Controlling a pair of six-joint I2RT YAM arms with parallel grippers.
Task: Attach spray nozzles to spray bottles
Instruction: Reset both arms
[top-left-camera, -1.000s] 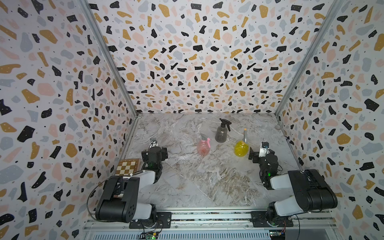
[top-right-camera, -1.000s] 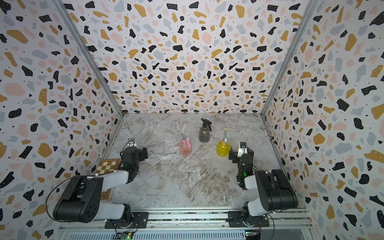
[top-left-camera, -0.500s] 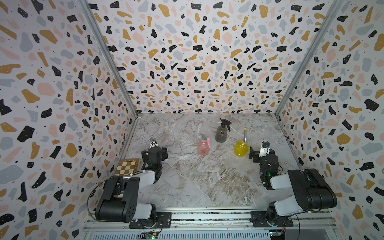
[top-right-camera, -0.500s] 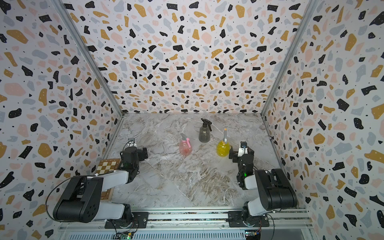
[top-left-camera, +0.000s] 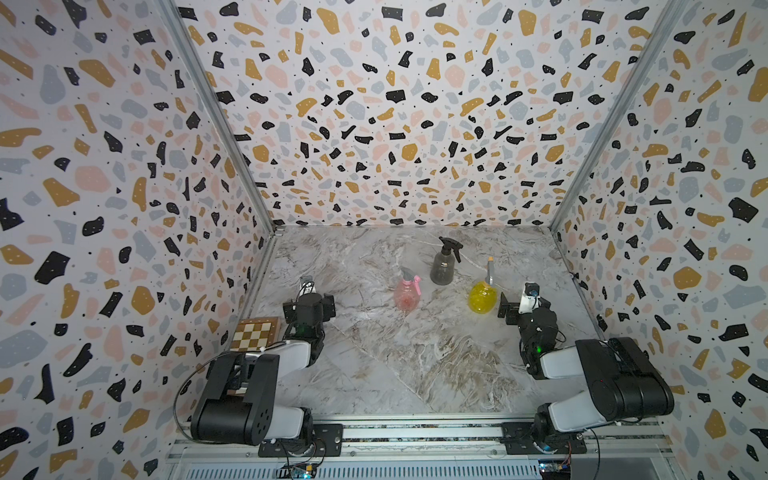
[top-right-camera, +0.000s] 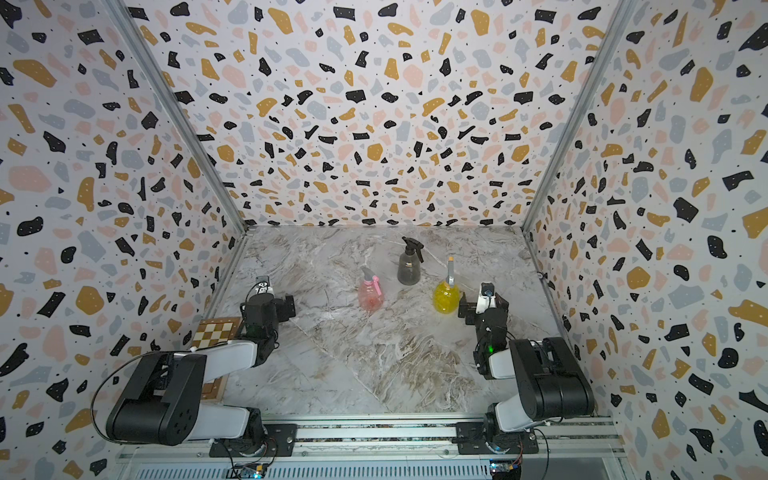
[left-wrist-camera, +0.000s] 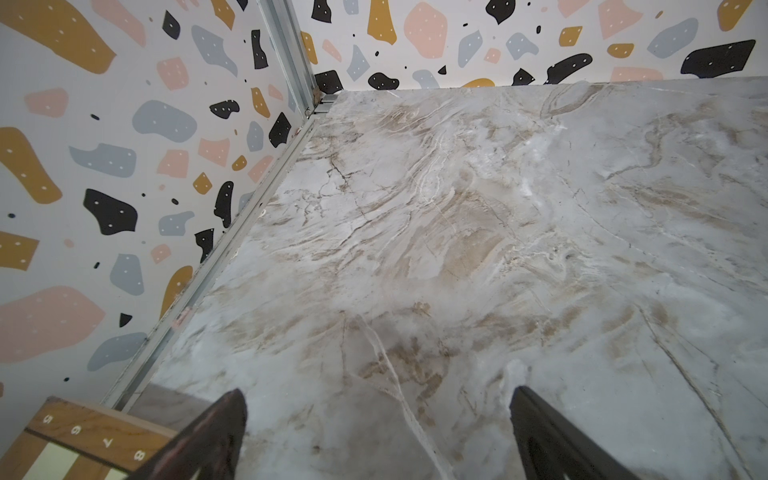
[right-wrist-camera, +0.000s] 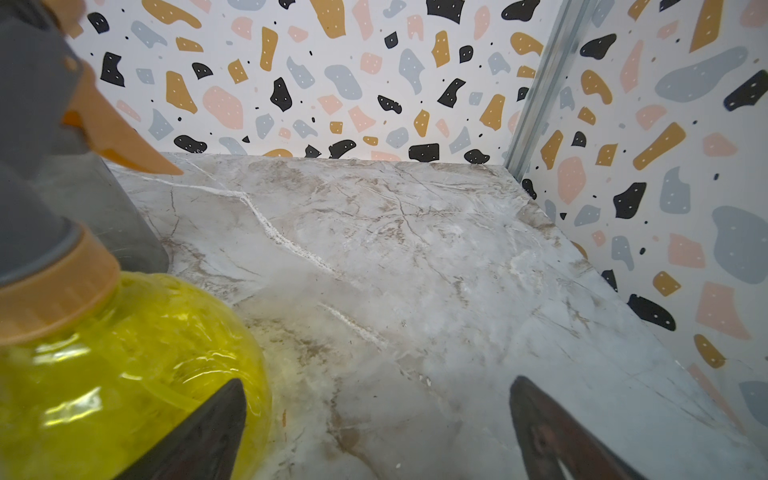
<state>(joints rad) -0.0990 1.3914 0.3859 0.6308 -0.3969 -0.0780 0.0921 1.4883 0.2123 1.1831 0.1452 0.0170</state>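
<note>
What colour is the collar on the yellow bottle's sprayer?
The collar is orange, clearest in the right wrist view.

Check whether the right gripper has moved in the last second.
No. In a top view the right gripper sits just as close beside the yellow bottle as before, open and empty.

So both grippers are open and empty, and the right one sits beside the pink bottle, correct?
No: the right gripper sits beside the yellow bottle, as the right wrist view shows; the pink bottle stands further off. The left gripper is open and empty too.
</note>
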